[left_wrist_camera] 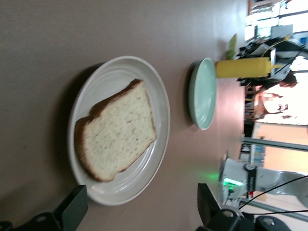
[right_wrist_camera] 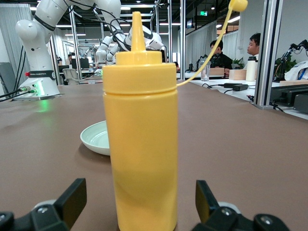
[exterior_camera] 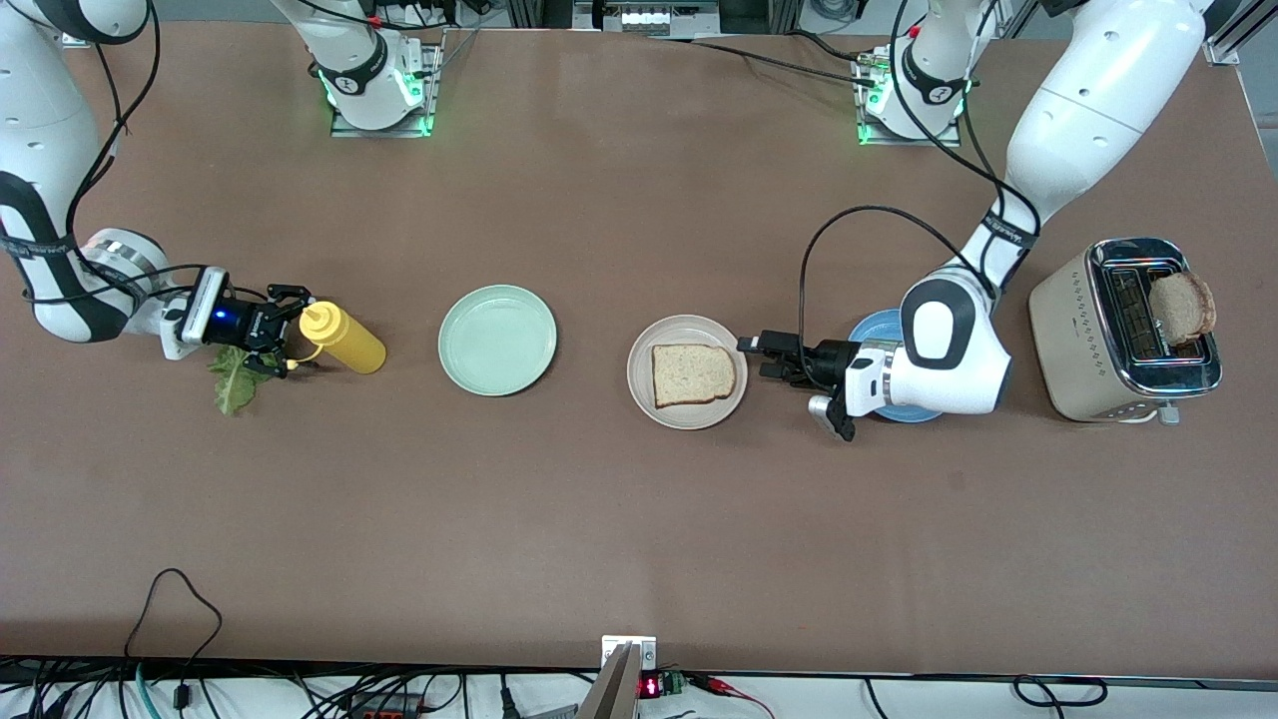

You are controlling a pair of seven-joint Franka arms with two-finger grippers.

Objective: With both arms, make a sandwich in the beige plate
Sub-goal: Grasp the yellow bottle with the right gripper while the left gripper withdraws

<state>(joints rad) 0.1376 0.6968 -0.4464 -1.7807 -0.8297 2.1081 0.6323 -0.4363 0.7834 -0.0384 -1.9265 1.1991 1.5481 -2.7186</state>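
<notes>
So I've got one bread slice [exterior_camera: 693, 374] lying flat in the beige plate [exterior_camera: 687, 413], and my left gripper [exterior_camera: 759, 356] sits just beside the plate's rim with its jaws spread wide, holding nothing. My right gripper [exterior_camera: 290, 328] is wide too, right at the yellow squeeze bottle [exterior_camera: 343, 338] with the lettuce leaf [exterior_camera: 233, 383] on the table under it, and another slice [exterior_camera: 1182, 305] sticks up out of the toaster [exterior_camera: 1078, 340].

Yellow bottle [exterior_camera: 342, 338] stood directly before the open right gripper [exterior_camera: 291, 330]; open left gripper [exterior_camera: 762, 357] sat beside beige plate [exterior_camera: 687, 371]; tabletop's [exterior_camera: 639, 529] camera-side edge had a black cable looping over it.
</notes>
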